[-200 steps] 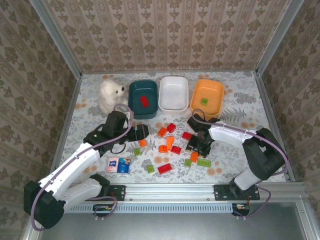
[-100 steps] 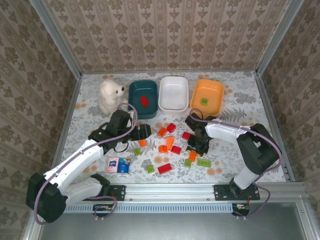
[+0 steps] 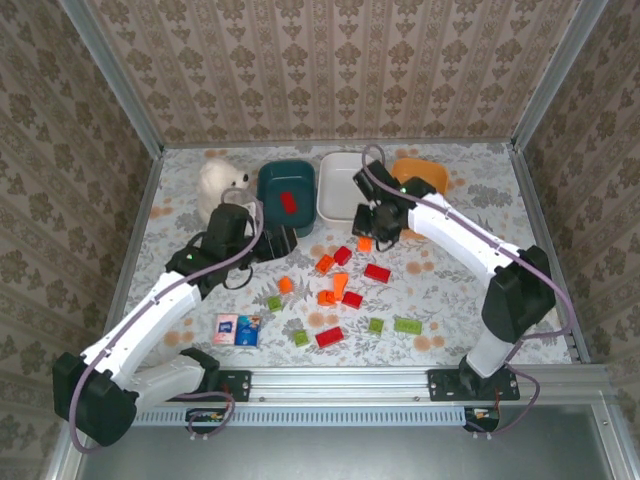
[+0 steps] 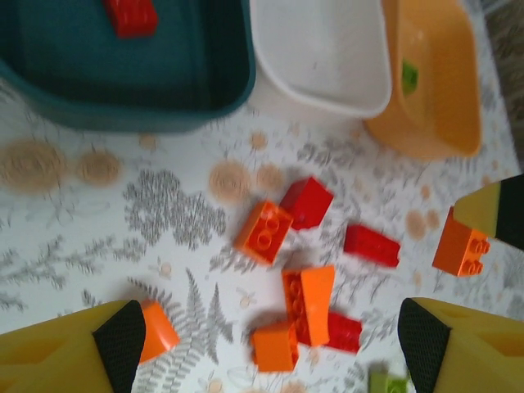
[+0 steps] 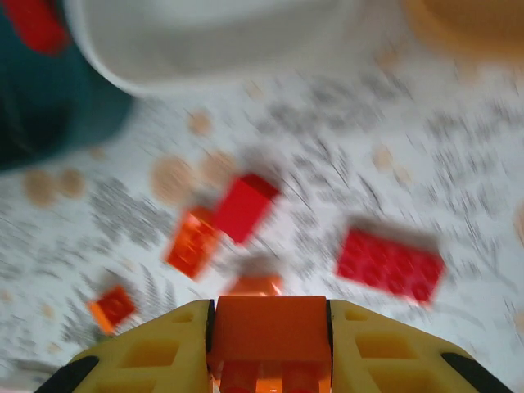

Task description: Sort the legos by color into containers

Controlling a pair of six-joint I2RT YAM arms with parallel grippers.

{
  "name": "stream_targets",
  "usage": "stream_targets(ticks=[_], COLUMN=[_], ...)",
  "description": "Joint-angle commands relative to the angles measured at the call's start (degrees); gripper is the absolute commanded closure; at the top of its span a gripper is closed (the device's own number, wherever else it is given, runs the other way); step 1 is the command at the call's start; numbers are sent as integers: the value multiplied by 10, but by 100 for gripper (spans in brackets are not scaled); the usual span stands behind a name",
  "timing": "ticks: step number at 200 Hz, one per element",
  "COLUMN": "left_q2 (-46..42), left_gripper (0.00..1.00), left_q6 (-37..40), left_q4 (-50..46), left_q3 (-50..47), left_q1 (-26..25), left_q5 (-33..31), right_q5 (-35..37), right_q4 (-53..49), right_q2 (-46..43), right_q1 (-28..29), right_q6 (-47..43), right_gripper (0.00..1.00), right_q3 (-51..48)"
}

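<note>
Table (image 3: pixel 450 310) has a floral cover. White bowl (image 3: pixel 345 190) sits at the back, teal bowl (image 3: pixel 287 197) just left of it, orange bowl (image 3: pixel 435 172) just right, plush bear (image 3: pixel 218 185) further left. Red, orange and green legos (image 3: pixel 328 337) are scattered in front of it, with a blue-pink packet (image 3: pixel 237 329) front-left.

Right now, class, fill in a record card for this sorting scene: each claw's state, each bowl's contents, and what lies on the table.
Left claw: open, holding nothing
Right claw: shut on an orange brick
Dark teal bowl: one red brick
White bowl: no brick seen
Orange bowl: one green brick
Table: loose bricks, red, orange and green, unsorted
</note>
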Motion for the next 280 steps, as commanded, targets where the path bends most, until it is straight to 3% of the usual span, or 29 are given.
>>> stream_targets(ticks=[1, 58, 109, 134, 153, 184, 217, 250, 280], left_q2=[12, -7, -67, -100, -121, -138, -135, -94, -31], left_gripper=[16, 16, 16, 17, 17, 17, 18, 20, 24], left_q6=[-9, -14, -26, -33, -39, -45, -51, -24, 54], left_q4=[-9, -51, -103, -125, -139, -173, -179, -164, -138], left_q3=[31, 46, 21, 7, -2, -11, -32, -46, -46], left_q1=[20, 33, 33, 33, 33, 33, 33, 0, -98], left_q5=[-7, -24, -44, -51, -54, -54, -27, 6, 28], right_q5=[36, 11, -24, -35, -40, -36, -25, -29, -45], right_q4=[4, 48, 13, 13, 8, 8, 38, 155, 240], right_q2=[89, 313, 463, 485, 485, 430, 316, 127, -48], right_q1=[-19, -71, -87, -92, -95, -93, -79, -63, -39], right_q6=[-60, -104, -97, -85, -81, -98, -131, -133, -133], right_gripper=[79, 78, 77, 71, 60, 45, 46, 49, 49], right_q3=[71, 301, 463, 482, 491, 496, 437, 183, -70])
